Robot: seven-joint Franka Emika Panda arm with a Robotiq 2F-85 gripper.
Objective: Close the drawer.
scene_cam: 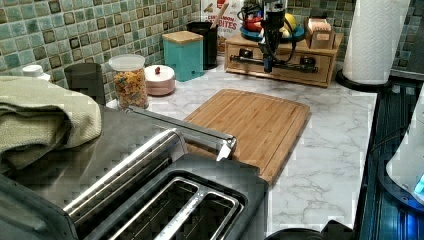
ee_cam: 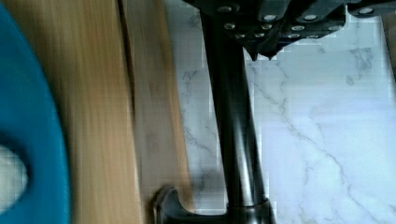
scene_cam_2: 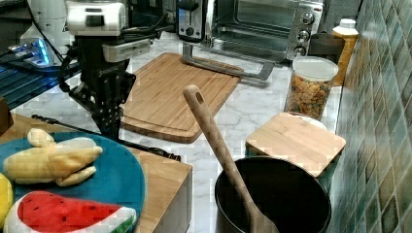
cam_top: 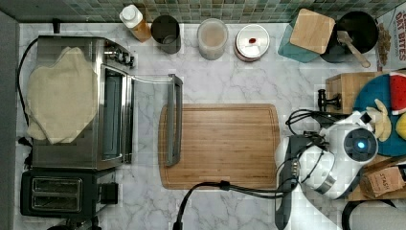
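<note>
Over the tabletop's edge, hand (scene_cam_2: 111, 127), fingers together and gripping nothing, rests at the handle (ee_cam: 233, 116) of the drawer (scene_cam: 280, 60); drawer looks nearly shut.

A strip of bare marble bench (cam_top: 297, 91) lies open between the bamboo cutting board (cam_top: 220, 143) and the drawer (scene_cam: 292, 71) front, wide enough for passage. The board is flat and bare, except that the toaster oven's lowered glass door (cam_top: 151, 115) overhangs its edge on the top view's left. The drawer's black bar handle (ee_cam: 233, 116) stands out from the front, with the gripper (scene_cam_2: 109, 130) right against it, jaws together. A black cable (cam_top: 230, 188) crosses the board's near edge. The teal canister (cam_top: 309, 36), the black utensil pot (cam_top: 359, 28) and the paper towel roll (scene_cam: 372, 40) hem in the drawer's sides.
</note>
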